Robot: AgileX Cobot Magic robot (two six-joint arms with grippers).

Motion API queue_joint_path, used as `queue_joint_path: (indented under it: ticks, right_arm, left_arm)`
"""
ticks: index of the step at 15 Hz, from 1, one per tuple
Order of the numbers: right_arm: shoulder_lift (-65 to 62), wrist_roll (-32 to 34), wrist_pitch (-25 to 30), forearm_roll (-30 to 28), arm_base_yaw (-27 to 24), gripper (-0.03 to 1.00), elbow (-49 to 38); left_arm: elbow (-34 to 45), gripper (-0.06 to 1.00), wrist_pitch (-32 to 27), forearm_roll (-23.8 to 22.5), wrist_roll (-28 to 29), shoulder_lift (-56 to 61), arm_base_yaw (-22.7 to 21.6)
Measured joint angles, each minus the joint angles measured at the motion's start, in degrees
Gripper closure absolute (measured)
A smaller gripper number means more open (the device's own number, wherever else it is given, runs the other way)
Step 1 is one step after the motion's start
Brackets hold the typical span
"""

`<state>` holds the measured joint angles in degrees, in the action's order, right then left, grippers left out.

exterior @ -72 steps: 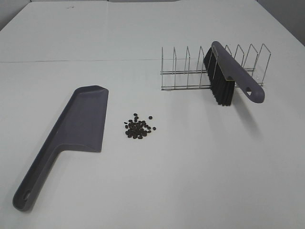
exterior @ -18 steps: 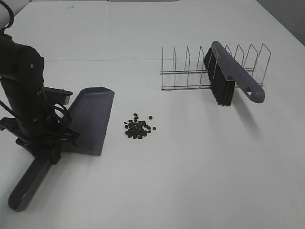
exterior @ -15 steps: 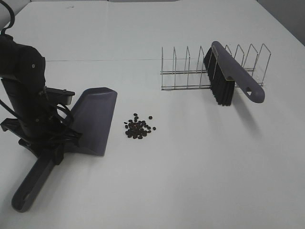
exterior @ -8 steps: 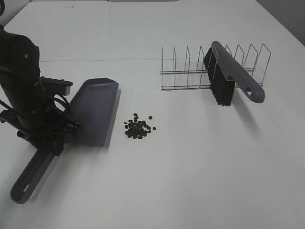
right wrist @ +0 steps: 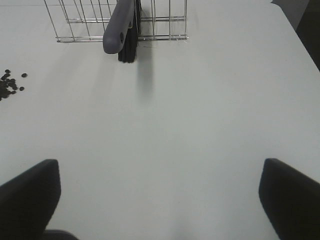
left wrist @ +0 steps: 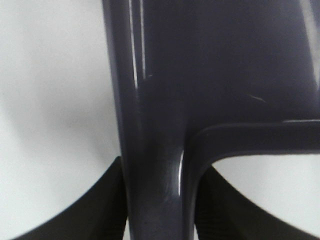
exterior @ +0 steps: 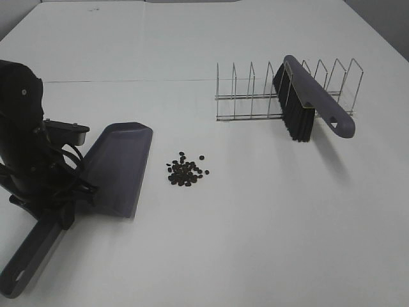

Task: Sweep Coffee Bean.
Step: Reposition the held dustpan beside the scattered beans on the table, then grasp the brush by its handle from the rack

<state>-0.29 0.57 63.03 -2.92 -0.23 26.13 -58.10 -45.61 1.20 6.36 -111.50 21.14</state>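
Observation:
The coffee beans (exterior: 185, 171) lie in a small dark heap on the white table; the right wrist view shows them too (right wrist: 7, 86). A grey dustpan (exterior: 120, 167) is to their left, its open edge facing them with a gap between. My left gripper (exterior: 54, 206) is shut on the dustpan handle (left wrist: 155, 150) where it joins the pan, with fingers (left wrist: 100, 210) on both sides. A grey brush (exterior: 310, 96) with black bristles leans in a wire rack (exterior: 249, 96). My right gripper (right wrist: 160, 200) is open and empty above bare table, with the brush (right wrist: 121, 25) far ahead of it.
The wire rack (right wrist: 80, 20) stands at the back right with the brush handle sticking out toward the front right. A seam (exterior: 128, 81) in the table runs across behind the work area. The right arm is out of the exterior high view.
My left arm came in and took hold of the dustpan handle. In the last second it drew the pan a little to the front left.

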Motion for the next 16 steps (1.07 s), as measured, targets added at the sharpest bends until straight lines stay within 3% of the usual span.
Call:
queue_joint_path:
  ticks: [3,7,11,12,16]
  right_arm:
    - [3.1,0.2,0.1,1.3,0.0,-0.02,0.5]
    - [23.6,0.2,-0.1,6.9,0.0,-0.02,9.7]
    - [41.2,0.2,-8.7,9.9,0.0,-0.02,15.8]
    - [54.7,0.0,-8.8,11.0,0.0,-0.02,23.0]
    - [85.0,-0.1,-4.2,8.7,0.0,-0.02,45.7]
  left_arm:
    - [0.3,0.61,1.6,0.0,0.1,0.0,0.0]
    - [0.3,0.61,2.8,0.0,0.1,0.0,0.0]
    - [0.3,0.61,3.8,-0.1,0.1,0.0,0.0]
    - [0.3,0.61,3.1,-0.1,0.1,0.0,0.0]
    - [0.3,0.61,2.2,0.0,0.1,0.0,0.0]
